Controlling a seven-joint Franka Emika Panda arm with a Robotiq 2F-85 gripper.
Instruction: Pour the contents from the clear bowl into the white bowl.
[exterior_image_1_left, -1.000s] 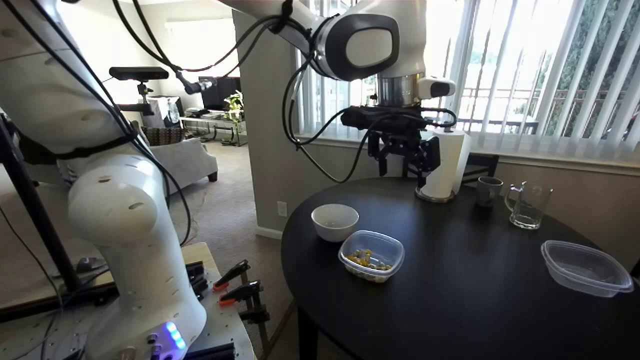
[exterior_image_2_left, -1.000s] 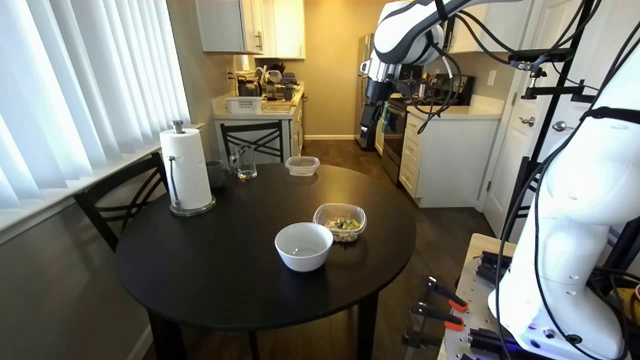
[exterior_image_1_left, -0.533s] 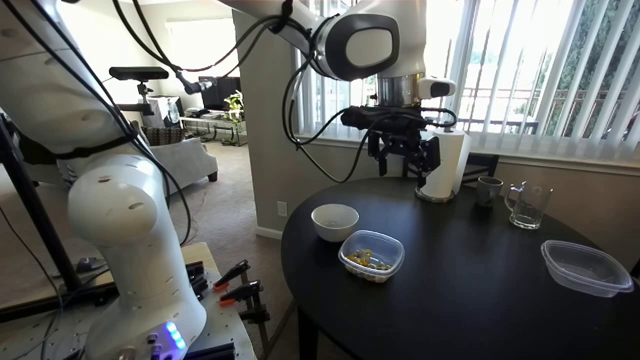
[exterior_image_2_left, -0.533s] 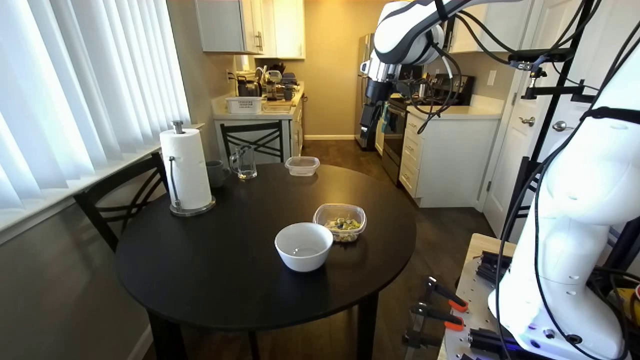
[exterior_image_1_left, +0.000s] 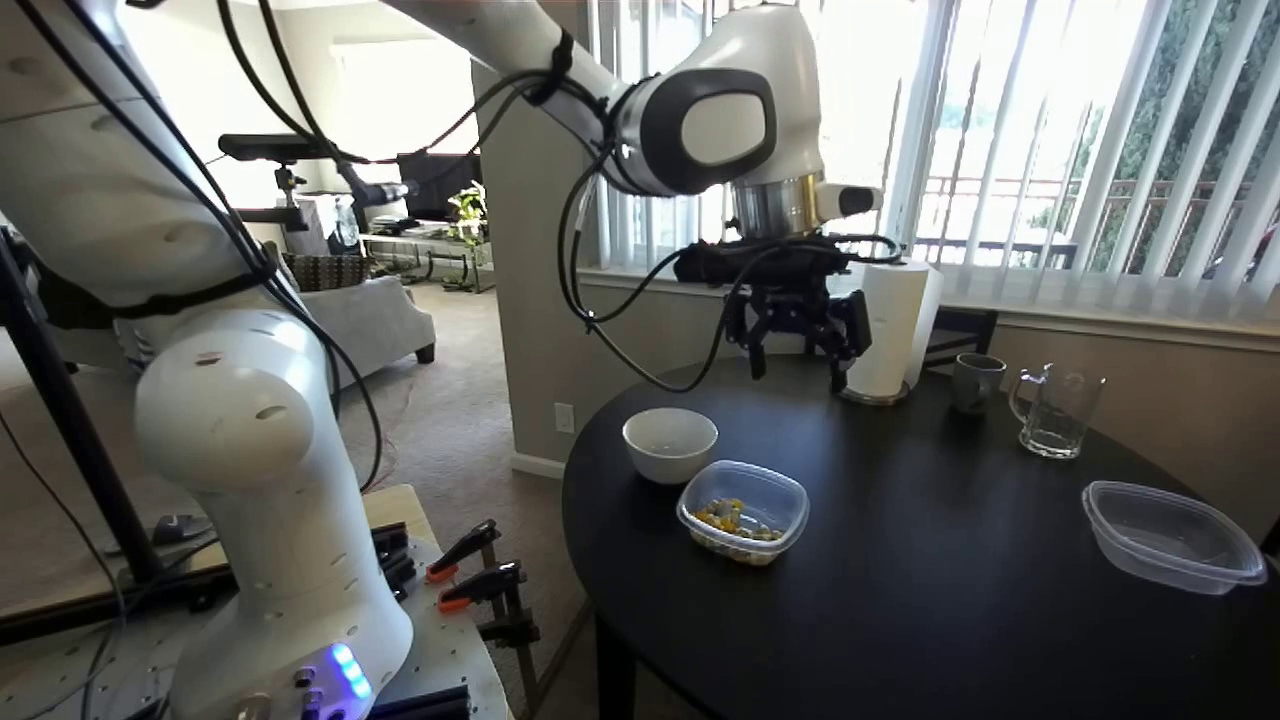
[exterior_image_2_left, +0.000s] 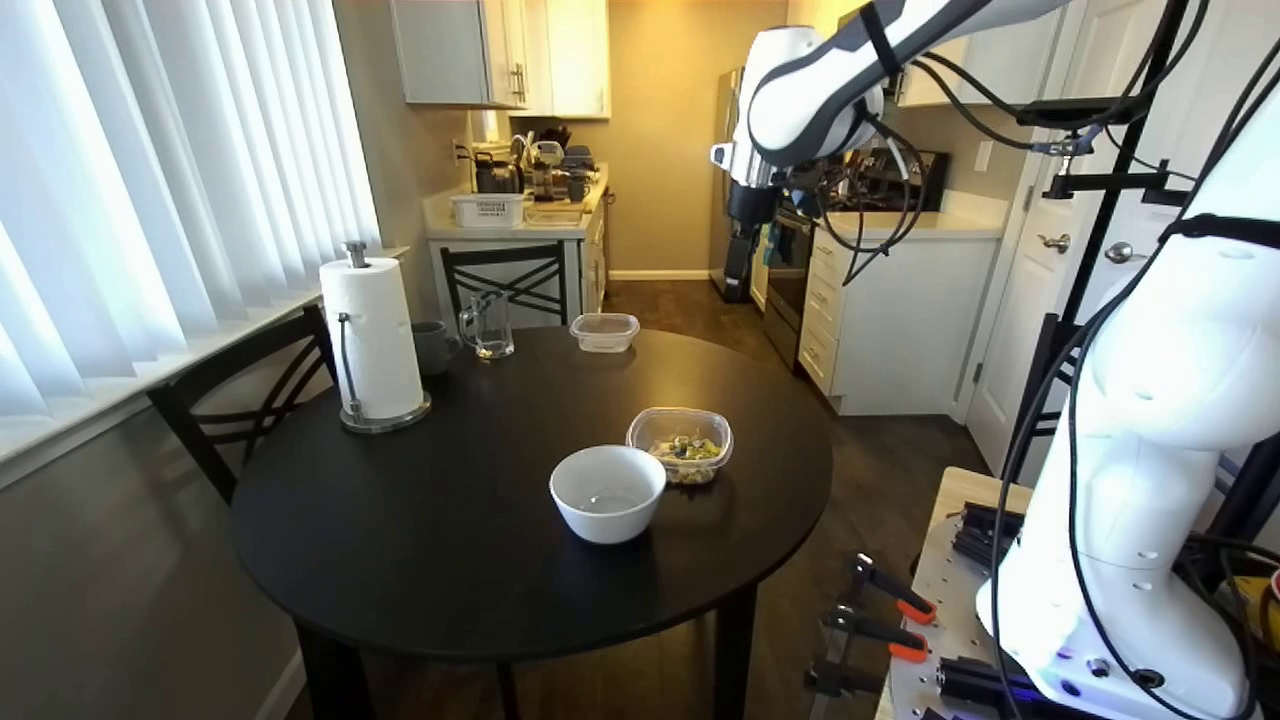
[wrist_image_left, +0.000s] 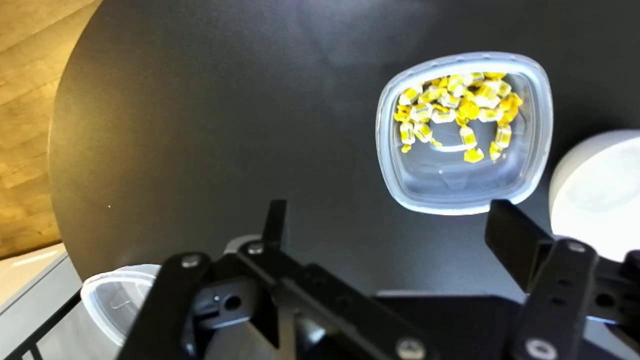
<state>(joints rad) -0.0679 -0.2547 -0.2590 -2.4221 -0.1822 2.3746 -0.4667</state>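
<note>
The clear bowl (exterior_image_1_left: 775, 492) stands upright on the dark table. It shows in an exterior view (exterior_image_2_left: 640, 436) and in the wrist view (wrist_image_left: 450, 186). The contents (exterior_image_1_left: 738, 518), yellow and tan bits, lie heaped on one side of it (wrist_image_left: 462, 102). The white bowl (exterior_image_1_left: 666, 468) stands close beside it, looks empty inside (exterior_image_2_left: 608, 515) and is partly cut off in the wrist view (wrist_image_left: 600, 187). My gripper (exterior_image_1_left: 798, 378) is open and empty, high above the table. In the wrist view its fingers (wrist_image_left: 389, 202) are wide apart, with one fingertip overlapping the clear bowl's rim.
A paper towel roll (exterior_image_1_left: 885, 335) on a stand is at the window side. A grey mug (exterior_image_1_left: 975, 383), a glass mug (exterior_image_1_left: 1055, 415) and a wider clear container (exterior_image_1_left: 1175, 545) stand along the table's (exterior_image_1_left: 900, 600) far edge. A chair (exterior_image_2_left: 250, 390) is beside it.
The arm stayed still at first, then my gripper moved slightly down, tilting a little. The bowls and contents have not moved.
</note>
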